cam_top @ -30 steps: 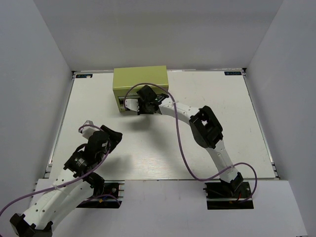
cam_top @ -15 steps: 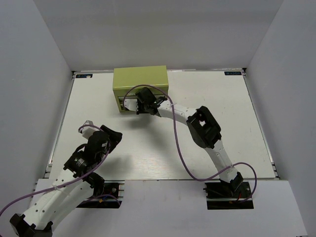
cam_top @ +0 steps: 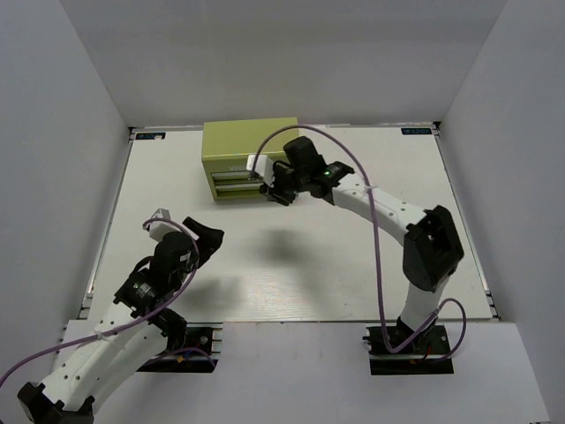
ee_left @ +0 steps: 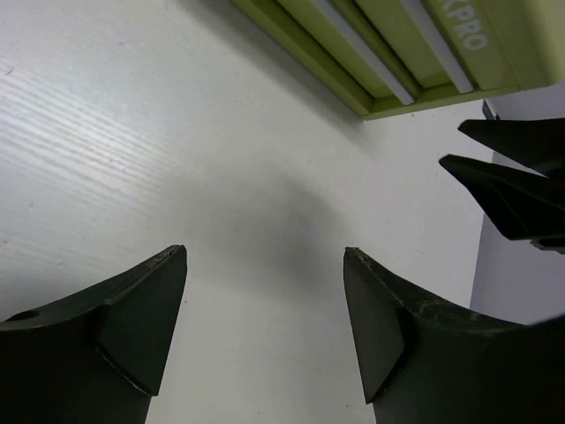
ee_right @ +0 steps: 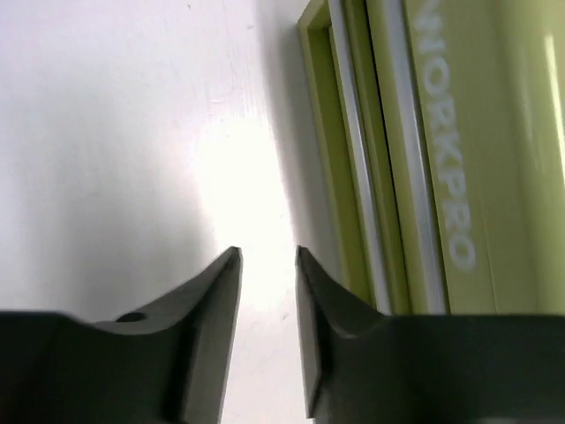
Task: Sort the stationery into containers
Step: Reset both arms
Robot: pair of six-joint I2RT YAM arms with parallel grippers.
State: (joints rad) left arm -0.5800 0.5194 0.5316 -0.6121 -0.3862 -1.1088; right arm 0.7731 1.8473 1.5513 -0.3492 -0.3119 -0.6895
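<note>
The olive-green tool chest (cam_top: 251,146) stands at the back of the table. Its two drawers (cam_top: 237,180) show flush silver-handled fronts and look pushed in. No pens or highlighters show in any view. My right gripper (cam_top: 274,189) hovers just off the chest's front right corner; in the right wrist view (ee_right: 267,252) its jaws stand a narrow gap apart with nothing between them, beside the chest front (ee_right: 459,159). My left gripper (cam_top: 210,235) is wide open and empty over bare table (ee_left: 265,252), with the chest (ee_left: 397,44) ahead of it.
White walls close in the table on the left, back and right. The right gripper's dark fingers (ee_left: 521,190) show at the right edge of the left wrist view. The right arm's purple cable (cam_top: 375,230) loops over the table.
My right arm has swung right and up, and its gripper has drawn back from the chest front, which now shows both drawers flush. My left gripper has barely moved.
</note>
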